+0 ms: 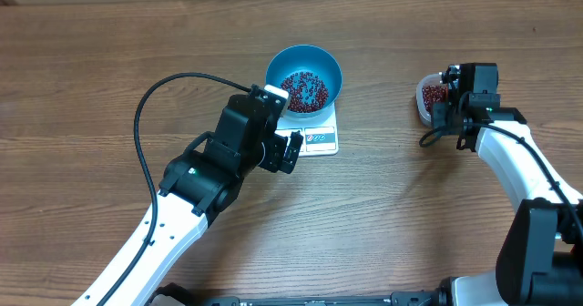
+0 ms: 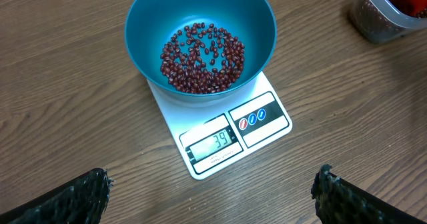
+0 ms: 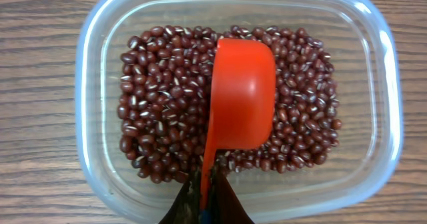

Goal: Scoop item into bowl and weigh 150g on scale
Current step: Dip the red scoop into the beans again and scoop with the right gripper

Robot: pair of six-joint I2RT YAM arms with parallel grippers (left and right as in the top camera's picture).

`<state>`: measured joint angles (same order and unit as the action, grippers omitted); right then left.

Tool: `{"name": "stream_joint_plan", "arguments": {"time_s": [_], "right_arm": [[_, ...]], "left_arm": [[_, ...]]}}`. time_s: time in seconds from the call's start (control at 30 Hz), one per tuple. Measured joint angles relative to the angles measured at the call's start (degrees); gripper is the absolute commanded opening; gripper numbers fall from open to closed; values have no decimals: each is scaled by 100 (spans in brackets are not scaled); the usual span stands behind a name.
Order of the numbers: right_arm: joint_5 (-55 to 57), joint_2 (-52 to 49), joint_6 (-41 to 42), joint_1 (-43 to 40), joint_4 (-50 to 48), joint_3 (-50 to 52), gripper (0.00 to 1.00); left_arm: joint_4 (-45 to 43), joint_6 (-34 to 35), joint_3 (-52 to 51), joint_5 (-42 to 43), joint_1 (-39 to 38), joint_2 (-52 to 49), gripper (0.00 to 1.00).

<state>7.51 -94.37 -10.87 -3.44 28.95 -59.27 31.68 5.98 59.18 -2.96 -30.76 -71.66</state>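
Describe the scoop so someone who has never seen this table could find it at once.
On the wooden table, look to the robot's right of the blue bowl on the white scale, to the clear plastic tub of dark red-brown beans. Over those beans is the scoop, its handle pinched in the right gripper. It is the only bright red-orange, smooth plastic thing there.

bowl (image 2: pixel 150 31): bright blue, upright on the white scale (image 2: pixel 270 127), covering its far half. Thin layer of dark red-brown beans (image 2: pixel 203 57) in the bottom (display (image 2: pixel 215 144) reads 39). More beans (image 3: pixel 160 104) fill a clear tub (image 3: pixel 93 84).
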Motion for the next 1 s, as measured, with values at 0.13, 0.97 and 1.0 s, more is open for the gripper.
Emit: {"name": "stream_joint_plan", "arguments": {"time_s": [0.13, 0.97, 1.0], "right_arm": [[-136, -11, 0, -7, -24, 0, 4], [-2601, -114, -118, -1139, 31, 0, 4], [-2730, -146, -114, -1202, 24, -4, 4]], "left_arm": [[0, 0, 0, 0, 0, 0, 100], [0, 0, 0, 0, 0, 0, 99], [0, 0, -2, 0, 0, 0, 100]]}}
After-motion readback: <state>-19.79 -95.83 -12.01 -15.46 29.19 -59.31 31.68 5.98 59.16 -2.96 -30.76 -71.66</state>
